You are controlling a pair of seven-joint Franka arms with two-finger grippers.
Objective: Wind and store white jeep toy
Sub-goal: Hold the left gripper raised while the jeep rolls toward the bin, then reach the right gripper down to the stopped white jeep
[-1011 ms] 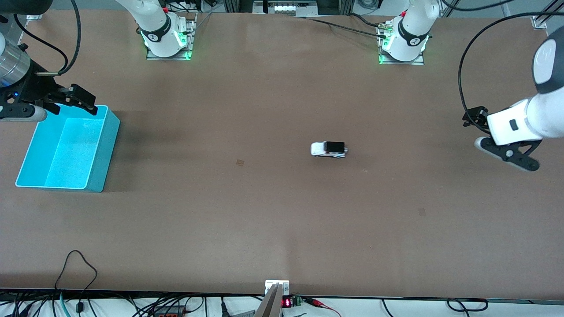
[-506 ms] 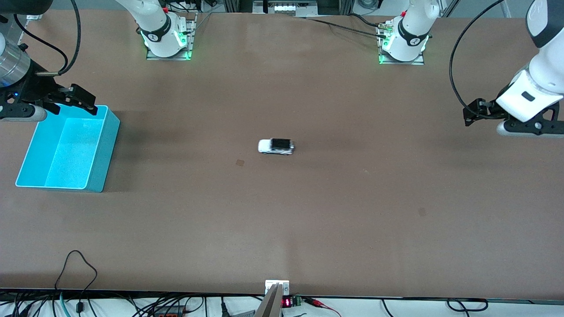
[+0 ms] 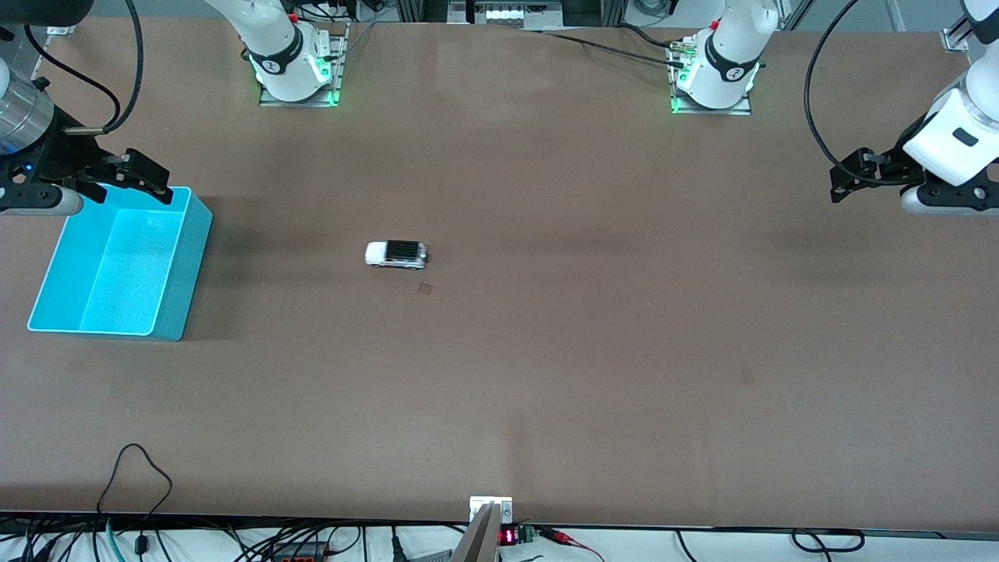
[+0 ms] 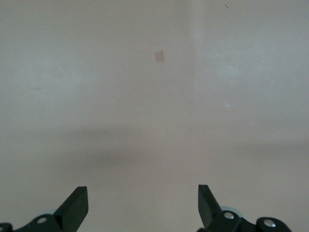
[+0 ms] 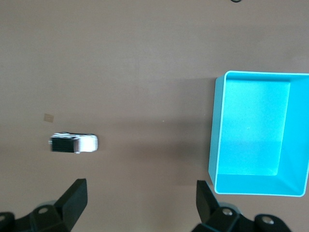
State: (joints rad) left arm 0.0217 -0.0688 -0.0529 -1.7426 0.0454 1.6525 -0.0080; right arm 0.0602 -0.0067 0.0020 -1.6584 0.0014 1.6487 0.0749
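— On the brown table [image 3: 546, 351], where does the white jeep toy [image 3: 396, 254] sit?

— On its wheels on the bare surface, with nothing touching it. It lies between the two ends of the table, closer to the right arm's end, and well apart from the turquoise bin [image 3: 187, 257]. The right wrist view shows the toy [image 5: 74, 143] slightly smeared, so its windows and wheels are hard to make out.

— And the grippers?

— The right gripper [image 3: 129, 176] hangs over the bin's edge that lies farther from the front camera. Much of that arm is cut off by the frame, but its wrist view shows the gripper [image 5: 140, 205] with fingers spread wide and nothing between them. The left gripper [image 3: 855, 176] hovers over the table at the left arm's end; its wrist view [image 4: 142, 205] also shows fingers parted and empty above bare tabletop.

— What is in the bin?

— Its floor [image 5: 251, 125] shows plain turquoise; nothing lies in it.

— Anything else on the table?

— A small square mark [image 3: 425, 289] just beside the toy, nearer to the front camera.
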